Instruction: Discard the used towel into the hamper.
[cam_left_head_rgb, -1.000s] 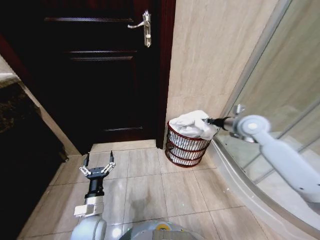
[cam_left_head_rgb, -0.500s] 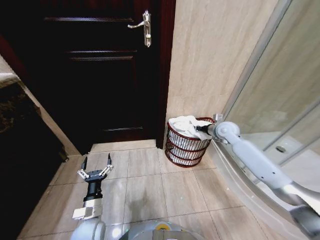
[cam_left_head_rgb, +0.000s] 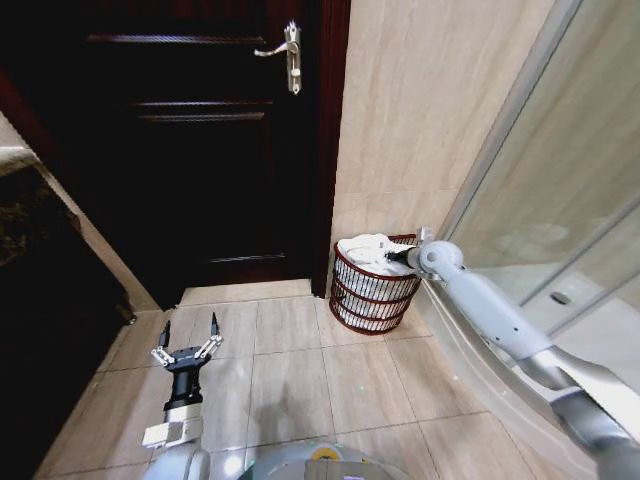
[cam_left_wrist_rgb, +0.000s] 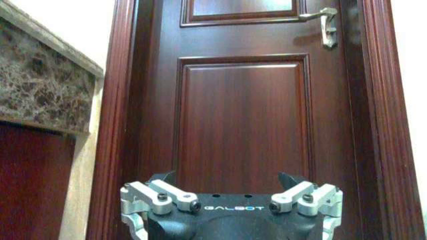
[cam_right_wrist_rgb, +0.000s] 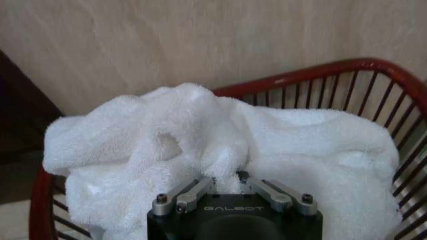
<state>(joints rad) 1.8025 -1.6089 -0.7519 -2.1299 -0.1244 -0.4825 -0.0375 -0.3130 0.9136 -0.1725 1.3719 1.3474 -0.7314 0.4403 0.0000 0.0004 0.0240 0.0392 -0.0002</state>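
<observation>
At the lower left of the head view, the left gripper (cam_left_head_rgb: 187, 331) hangs idle over the floor tiles (cam_left_head_rgb: 300, 370), fingers spread. Farther off, at centre right, the right gripper (cam_left_head_rgb: 391, 259) has dropped the white towel (cam_left_head_rgb: 367, 250) from above the rim into the hamper (cam_left_head_rgb: 371, 293) and stays pinched on a fold. Only the release seems left. Its fingertips are buried in terry; the hamper's base is hard to make out.

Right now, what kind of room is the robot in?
Most likely a bathroom: a curved glass shower enclosure on the robot's right, beige tiled wall and floor, a marble-topped counter beside a dark wooden door. A white towel sits in a wire hamper in the corner.
</observation>
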